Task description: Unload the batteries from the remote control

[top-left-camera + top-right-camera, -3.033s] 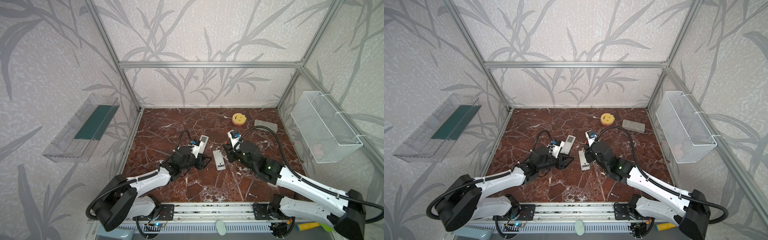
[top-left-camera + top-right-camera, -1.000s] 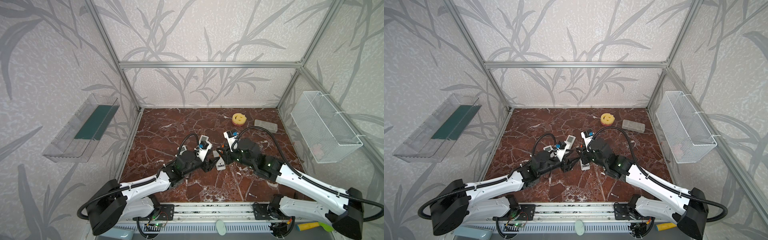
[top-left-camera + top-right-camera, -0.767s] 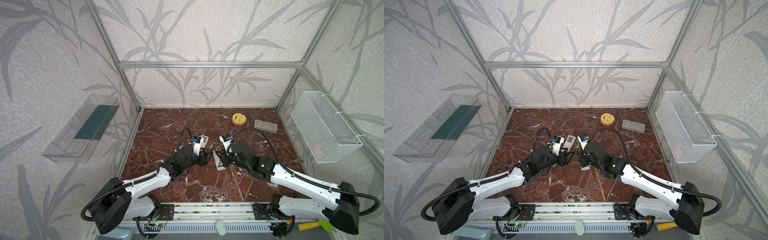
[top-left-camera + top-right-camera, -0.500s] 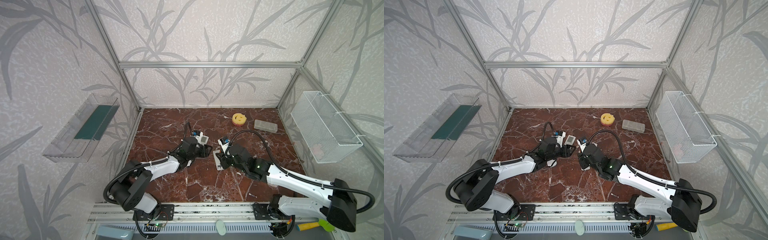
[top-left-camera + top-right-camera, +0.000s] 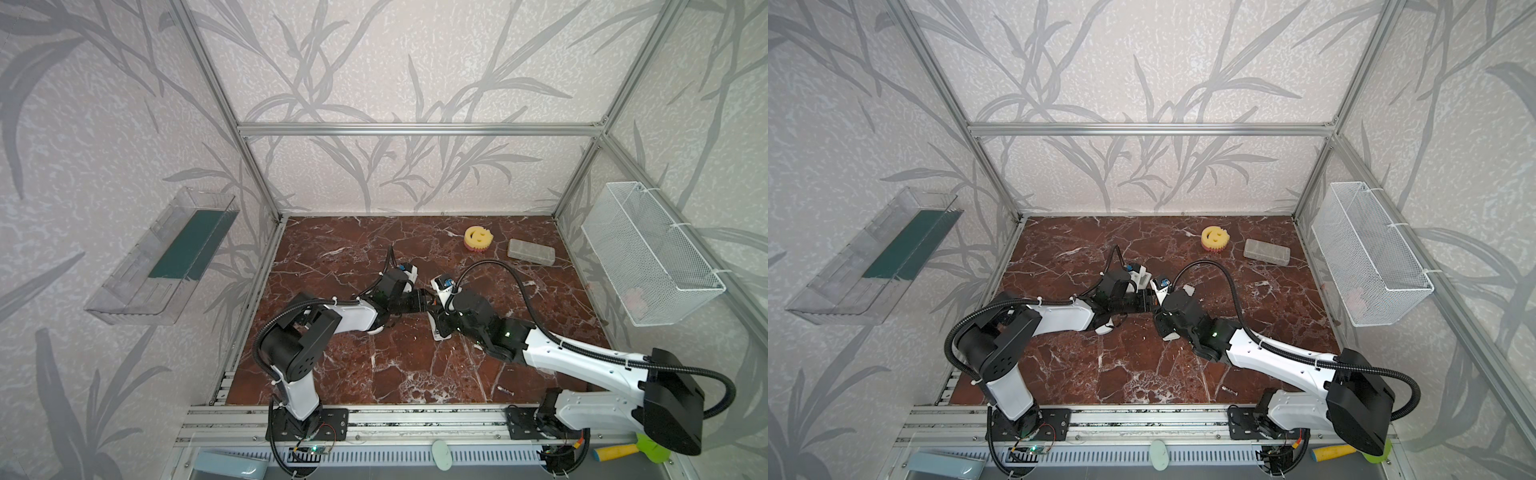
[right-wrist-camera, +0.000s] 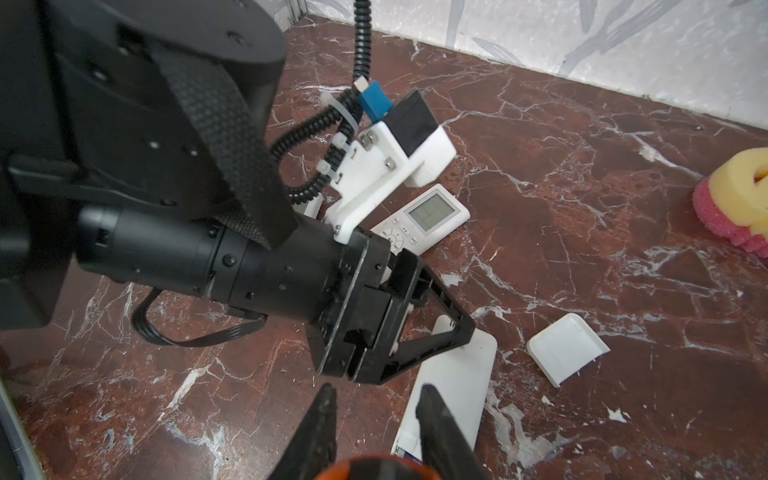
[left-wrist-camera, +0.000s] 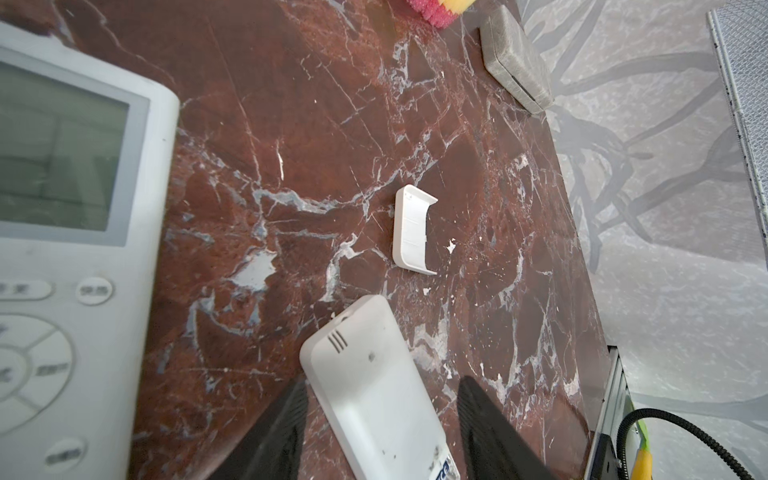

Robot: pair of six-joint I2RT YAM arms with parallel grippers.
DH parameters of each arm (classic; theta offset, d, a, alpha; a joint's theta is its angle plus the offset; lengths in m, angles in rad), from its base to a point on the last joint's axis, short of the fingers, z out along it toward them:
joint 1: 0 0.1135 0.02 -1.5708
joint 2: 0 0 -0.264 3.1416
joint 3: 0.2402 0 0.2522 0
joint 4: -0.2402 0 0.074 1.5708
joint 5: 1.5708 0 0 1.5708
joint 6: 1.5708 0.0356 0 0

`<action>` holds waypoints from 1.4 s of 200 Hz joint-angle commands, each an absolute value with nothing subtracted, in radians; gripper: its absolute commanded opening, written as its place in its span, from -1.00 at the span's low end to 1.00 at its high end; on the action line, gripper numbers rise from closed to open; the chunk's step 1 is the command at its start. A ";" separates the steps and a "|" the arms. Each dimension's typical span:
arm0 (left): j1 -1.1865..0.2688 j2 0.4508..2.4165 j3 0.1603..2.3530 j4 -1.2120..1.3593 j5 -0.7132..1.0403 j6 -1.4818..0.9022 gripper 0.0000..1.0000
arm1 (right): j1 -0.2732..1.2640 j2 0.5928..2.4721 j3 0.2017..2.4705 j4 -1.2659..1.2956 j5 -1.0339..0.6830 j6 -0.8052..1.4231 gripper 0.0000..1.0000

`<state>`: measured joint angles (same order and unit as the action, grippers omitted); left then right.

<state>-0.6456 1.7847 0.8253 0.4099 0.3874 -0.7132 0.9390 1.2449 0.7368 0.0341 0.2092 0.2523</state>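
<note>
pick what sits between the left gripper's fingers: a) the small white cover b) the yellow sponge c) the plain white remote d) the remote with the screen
c: the plain white remote lies between the left gripper's fingers, the screen remote and small white cover lying apart.

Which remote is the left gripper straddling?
The plain white remote, back up; the left gripper brackets it. The screen remote lies outside, face up.
</note>
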 commanded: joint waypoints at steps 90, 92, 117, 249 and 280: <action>-0.647 1.844 0.855 0.400 0.429 -0.727 0.16 | 0.944 1.286 0.758 0.086 0.200 0.213 -1.00; -0.647 1.845 0.855 0.400 0.430 -0.727 0.16 | 0.944 1.287 0.757 0.087 0.200 0.214 -1.00; -0.649 1.848 0.854 0.397 0.435 -0.730 0.12 | 0.945 1.279 0.758 0.091 0.195 0.216 -1.00; -0.654 1.844 0.837 0.387 0.442 -0.740 0.03 | 0.945 1.283 0.785 0.095 0.187 0.211 -1.00; -0.654 1.844 0.836 0.385 0.440 -0.741 0.02 | 0.944 1.280 0.792 0.087 0.188 0.207 -1.00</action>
